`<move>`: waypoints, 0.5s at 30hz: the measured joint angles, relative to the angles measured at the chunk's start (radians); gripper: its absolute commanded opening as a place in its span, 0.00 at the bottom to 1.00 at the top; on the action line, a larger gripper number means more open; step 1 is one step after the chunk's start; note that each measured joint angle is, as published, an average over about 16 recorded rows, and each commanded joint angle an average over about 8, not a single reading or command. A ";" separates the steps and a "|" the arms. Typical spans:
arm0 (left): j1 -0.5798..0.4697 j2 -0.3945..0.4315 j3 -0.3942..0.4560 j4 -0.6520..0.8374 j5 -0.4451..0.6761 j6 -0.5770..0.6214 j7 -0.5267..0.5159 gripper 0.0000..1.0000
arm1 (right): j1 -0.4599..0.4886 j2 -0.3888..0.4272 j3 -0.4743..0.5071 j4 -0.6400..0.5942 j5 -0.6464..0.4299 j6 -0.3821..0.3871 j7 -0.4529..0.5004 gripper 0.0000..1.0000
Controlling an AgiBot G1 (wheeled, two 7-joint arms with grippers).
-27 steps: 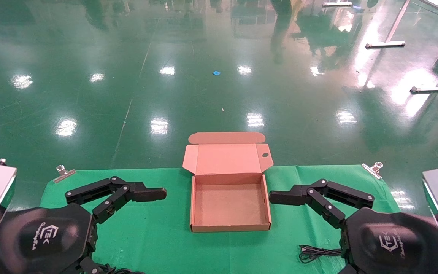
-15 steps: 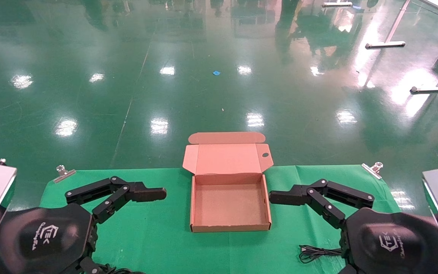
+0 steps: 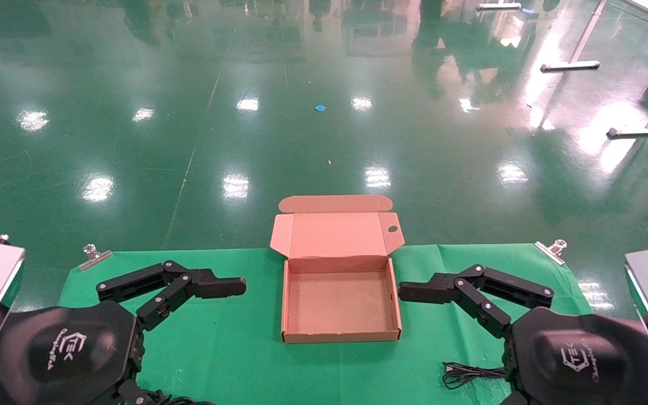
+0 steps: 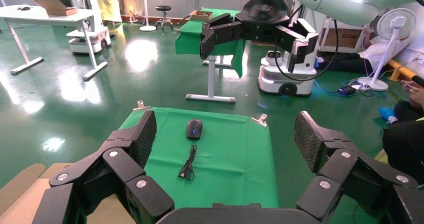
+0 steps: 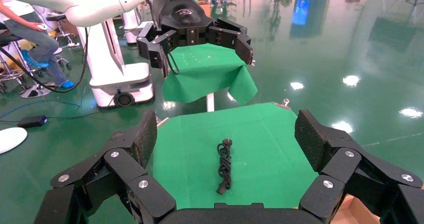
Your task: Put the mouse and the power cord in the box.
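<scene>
The left hand (image 3: 234, 287) and the right hand (image 3: 408, 291) are hovering on either side of the open, empty box (image 3: 340, 337), fingers spread wide and holding nothing. The head view is catching only a tangle of thin black cable (image 3: 464, 373) beside the right hand's wrist. The left wrist view is showing more: below the right hand (image 4: 255, 31), the mouse (image 4: 194, 128) is lying on the green worktop (image 4: 235, 154), its cable (image 4: 188, 164) trailing toward the camera. The right wrist view is revealing the bundled power cord (image 5: 224, 166) on the cloth below the left hand (image 5: 195, 34). Metal clips (image 3: 550, 250) are pinning the cloth's corners, and nothing is standing between either hand and the box.
</scene>
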 measured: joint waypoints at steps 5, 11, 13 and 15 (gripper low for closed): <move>-0.007 -0.005 0.003 -0.004 0.012 0.005 0.001 1.00 | 0.003 0.005 -0.001 0.002 -0.008 -0.002 -0.002 1.00; -0.035 -0.018 0.018 -0.007 0.051 0.024 -0.001 1.00 | 0.017 0.022 -0.006 -0.001 -0.036 -0.014 -0.010 1.00; -0.049 -0.024 0.027 -0.006 0.070 0.033 -0.002 1.00 | 0.025 0.031 -0.008 -0.003 -0.050 -0.021 -0.014 1.00; -0.065 -0.031 0.038 -0.004 0.090 0.043 -0.003 1.00 | 0.036 0.040 -0.013 -0.009 -0.068 -0.029 -0.021 1.00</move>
